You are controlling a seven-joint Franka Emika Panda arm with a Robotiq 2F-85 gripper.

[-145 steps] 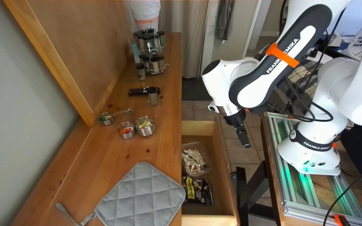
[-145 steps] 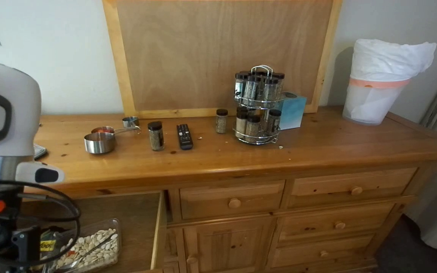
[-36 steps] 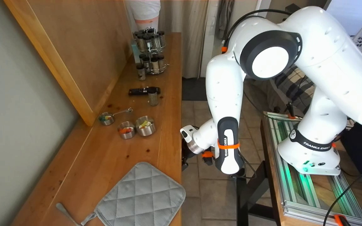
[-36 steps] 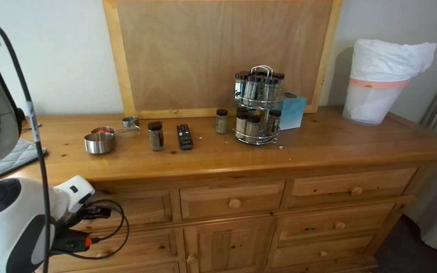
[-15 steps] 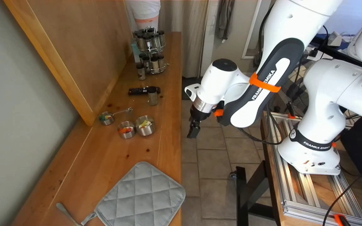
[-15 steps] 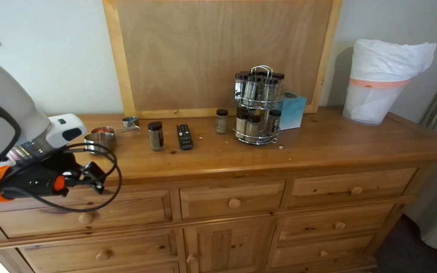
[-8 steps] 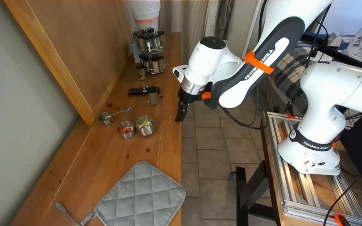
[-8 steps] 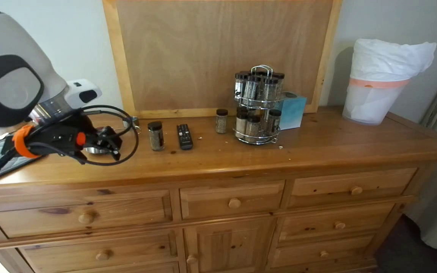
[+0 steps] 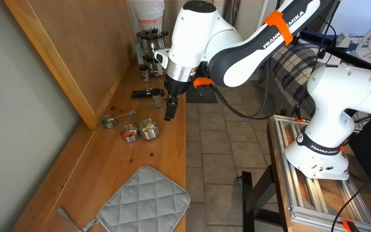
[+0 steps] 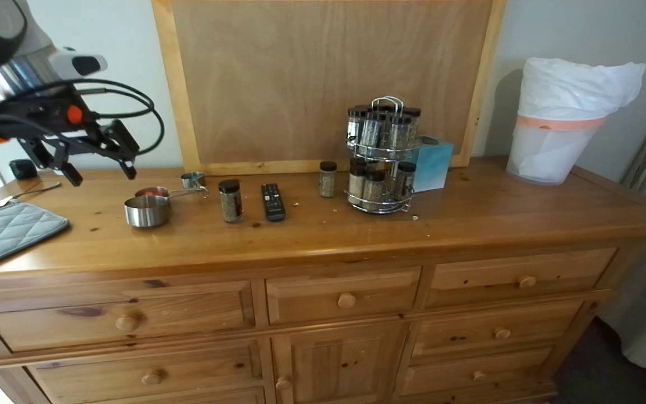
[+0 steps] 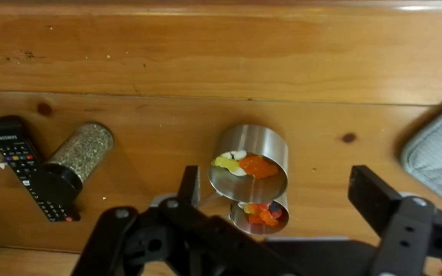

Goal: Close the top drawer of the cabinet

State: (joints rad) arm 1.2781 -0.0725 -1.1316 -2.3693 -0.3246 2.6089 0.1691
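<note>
Black two-fingered gripper (image 10: 102, 173): released, its fingers spread well apart, hanging above the brown wooden countertop (image 10: 323, 235) at the upper left of the frame in an exterior view.
White-and-black robot arm (image 9: 253, 58): reaching from the upper right to the upper centre in an exterior view.
Wide brown wooden top drawer (image 10: 65, 320): closed, at the lower left of the frame in an exterior view, its front seated in the face of the brown wooden cabinet (image 10: 323, 331), its round wooden knob (image 10: 127, 322) facing out.
Three round steel measuring cups (image 9: 150, 134): left of centre in an exterior view, with coloured pieces inside; two show near the centre of the wrist view.
Slim black remote (image 10: 273, 202): centre left in an exterior view, between two clear spice jars with black lids (image 10: 230, 185), apart from both.
Silver two-tier wire rack (image 10: 379, 210): right of centre in an exterior view, loaded with more jars (image 10: 373, 188).
Grey quilted pot holder (image 9: 144, 199): bottom centre in an exterior view, flat on the countertop.
</note>
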